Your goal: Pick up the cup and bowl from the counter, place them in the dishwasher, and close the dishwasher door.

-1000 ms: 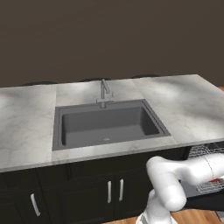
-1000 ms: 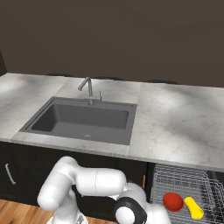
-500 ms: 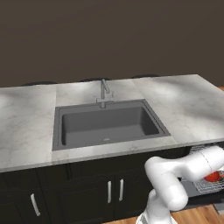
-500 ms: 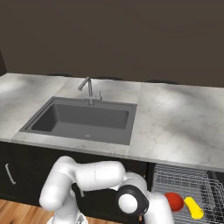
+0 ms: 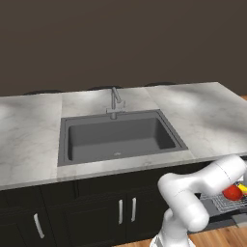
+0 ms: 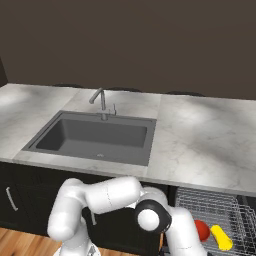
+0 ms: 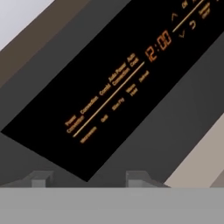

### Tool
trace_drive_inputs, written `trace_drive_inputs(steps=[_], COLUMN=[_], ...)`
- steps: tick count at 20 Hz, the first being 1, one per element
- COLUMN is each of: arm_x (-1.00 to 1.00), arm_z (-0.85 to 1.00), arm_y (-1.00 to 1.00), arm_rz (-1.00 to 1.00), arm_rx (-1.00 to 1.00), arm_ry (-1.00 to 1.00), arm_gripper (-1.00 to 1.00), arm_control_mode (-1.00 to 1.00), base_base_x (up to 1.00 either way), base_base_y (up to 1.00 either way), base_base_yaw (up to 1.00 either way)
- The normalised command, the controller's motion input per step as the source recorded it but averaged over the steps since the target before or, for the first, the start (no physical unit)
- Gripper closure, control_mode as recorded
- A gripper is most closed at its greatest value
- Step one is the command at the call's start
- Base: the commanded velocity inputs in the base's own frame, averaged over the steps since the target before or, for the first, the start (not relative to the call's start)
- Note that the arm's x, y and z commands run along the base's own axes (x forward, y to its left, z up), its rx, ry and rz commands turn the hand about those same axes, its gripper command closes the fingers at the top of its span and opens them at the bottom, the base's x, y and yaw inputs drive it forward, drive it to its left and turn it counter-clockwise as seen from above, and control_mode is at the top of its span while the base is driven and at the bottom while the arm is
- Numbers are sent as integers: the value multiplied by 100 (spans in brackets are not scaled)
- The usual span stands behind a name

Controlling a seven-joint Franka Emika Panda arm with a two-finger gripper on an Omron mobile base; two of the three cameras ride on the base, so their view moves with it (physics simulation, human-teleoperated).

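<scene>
Left base view: I see the red bowl (image 5: 232, 193) sitting in the dishwasher's wire rack (image 5: 219, 203), arm reaching low past it.

Right base view: bowl (image 6: 201, 230) and yellow cup (image 6: 221, 237) lie side by side in the rack (image 6: 210, 205); cup on its side, long axis running toward lower right. Both loaded, so prob. door-closing next.

Hand view: fingertips (image 7: 43, 179) apart w/ nothing between, facing the control panel (image 7: 118, 83) of an oven; jaws partly open.

I work in a kitchen: a pale marble-patterned countertop (image 5: 34, 144) carries a dark grey rectangular sink (image 5: 118, 137) with a metal tap (image 5: 115, 101) at its back edge, above dark cabinets with silver handles (image 5: 126, 211) and a silver wire dishwasher rack (image 6: 212, 210).
</scene>
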Motion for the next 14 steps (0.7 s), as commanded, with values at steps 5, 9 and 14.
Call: trace_drive_inputs(steps=[5, 9, 14], arm_x=[100, 100, 100], arm_z=[-1, -9, -11], arm_y=[-34, -40, -45], arm_rz=[0, 0, 0], arm_rx=[0, 0, 1], arm_ry=[0, 0, 0], arm_gripper=[-100, -100, -100], arm_control_mode=[-100, -100, -100], base_base_x=[0, 0, 0], base_base_y=[0, 0, 0], base_base_yaw=[0, 0, 0])
